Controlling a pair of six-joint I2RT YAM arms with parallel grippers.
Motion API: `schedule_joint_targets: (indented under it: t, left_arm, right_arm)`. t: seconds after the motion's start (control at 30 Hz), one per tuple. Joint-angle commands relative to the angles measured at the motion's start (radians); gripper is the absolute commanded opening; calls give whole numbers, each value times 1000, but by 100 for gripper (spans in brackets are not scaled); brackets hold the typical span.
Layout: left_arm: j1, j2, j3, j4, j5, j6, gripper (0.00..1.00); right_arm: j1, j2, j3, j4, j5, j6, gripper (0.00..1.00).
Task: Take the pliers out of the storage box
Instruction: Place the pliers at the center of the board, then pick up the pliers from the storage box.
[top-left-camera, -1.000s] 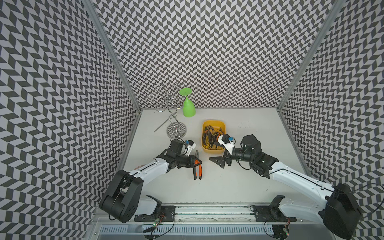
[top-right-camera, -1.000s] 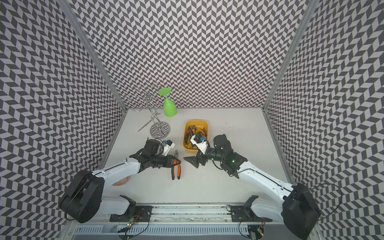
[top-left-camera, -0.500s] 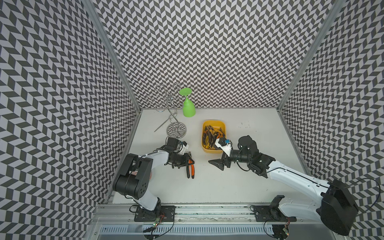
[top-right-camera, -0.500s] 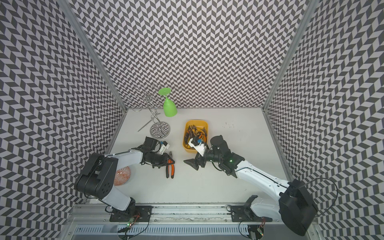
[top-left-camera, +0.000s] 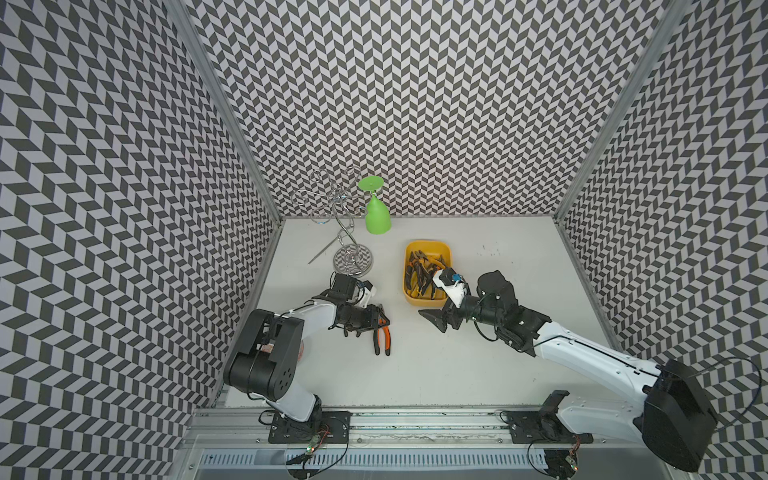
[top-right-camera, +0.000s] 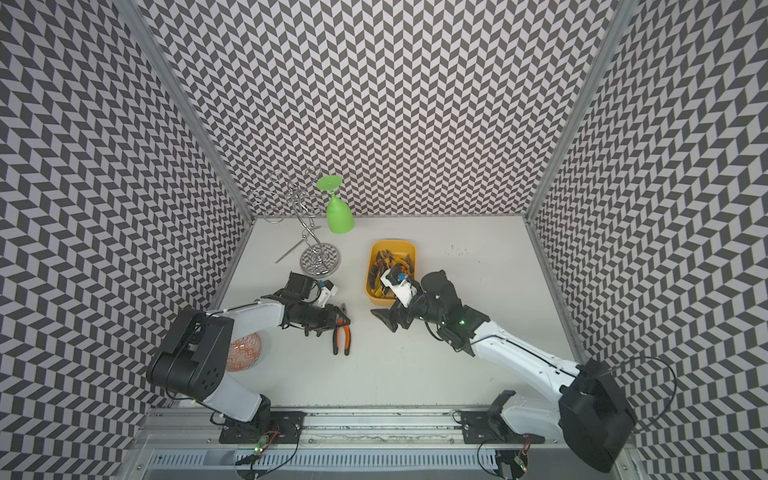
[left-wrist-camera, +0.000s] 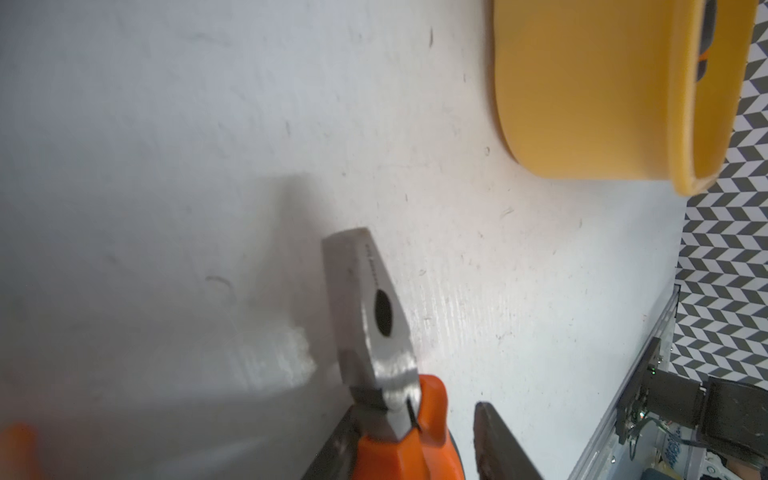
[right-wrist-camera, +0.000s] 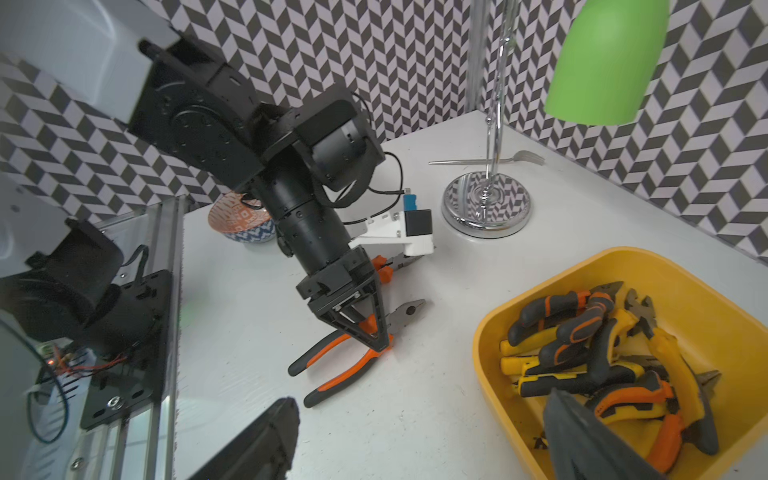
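table (top-left-camera: 478, 374): white and flat. Your yellow storage box (top-left-camera: 428, 244) sits on it, and every place below is told from that box.
glass stand (top-left-camera: 353, 259): chrome, upright on its round base, to the left of the storage box's far end and well apart from it.
storage box: its long side runs away from the robot, and its outer wall (left-wrist-camera: 582, 83) fills a corner of your left wrist view.
dish (top-right-camera: 245, 353): round and orange-patterned, far to the left of the box and nearer the robot, half hidden under the left arm.
green glass (top-left-camera: 377, 216): hangs upside down from the stand, beyond the box's far left corner.
right end effector (top-left-camera: 432, 321): fingers spread wide with nothing between them, just off the box's near end.
left end effector (right-wrist-camera: 380, 340): left of the box, down over the neck of one pair of the pliers on the table (top-left-camera: 383, 338). Its fingers stand part-way apart. In your left wrist view one finger (left-wrist-camera: 498, 440) is clear of the orange grip.
pliers in the box (right-wrist-camera: 582, 332): a tangled heap of orange-and-black and yellow-and-black handles. You cannot count them surely.
pliers on the table: two orange-and-black pairs lying flat, left of the box and nearer the robot, apart from it, with their handles splayed toward the robot.
fork (top-left-camera: 322, 253): lying on the table, farther left of the box than the stand's base.
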Motion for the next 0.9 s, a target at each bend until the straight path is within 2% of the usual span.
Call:
schedule_joint_targets:
  t: [0.0, 0.13, 0.3, 0.4, 0.7, 0.77, 0.87]
  left_arm:
    - [8, -11, -13, -44, -70, 11, 49]
    - [6, -51, -10, -55, -98, 30, 57]
    - [6, -135, 9, -61, -133, 53, 85]
    - [5, -189, 11, -35, -138, 76, 96]
    - [-21, -370, -15, 286, -159, 203, 98]
    - [-25, -400, -21, 321, -143, 274, 98]
    - [-26, -441, -26, 297, -126, 422, 98]
  right_arm:
    - [4, -47, -15, 94, 103, 45, 94]
    - [3, -54, -10, 101, 245, 118, 93]
    - [-4, -27, -5, 137, 349, 183, 91]
    - [-16, 18, 40, 114, 387, 251, 90]
    - [-41, 281, 347, -196, 372, 391, 87]
    - [-39, 351, 395, -224, 316, 349, 86]
    - [-39, 469, 533, -347, 325, 355, 83]
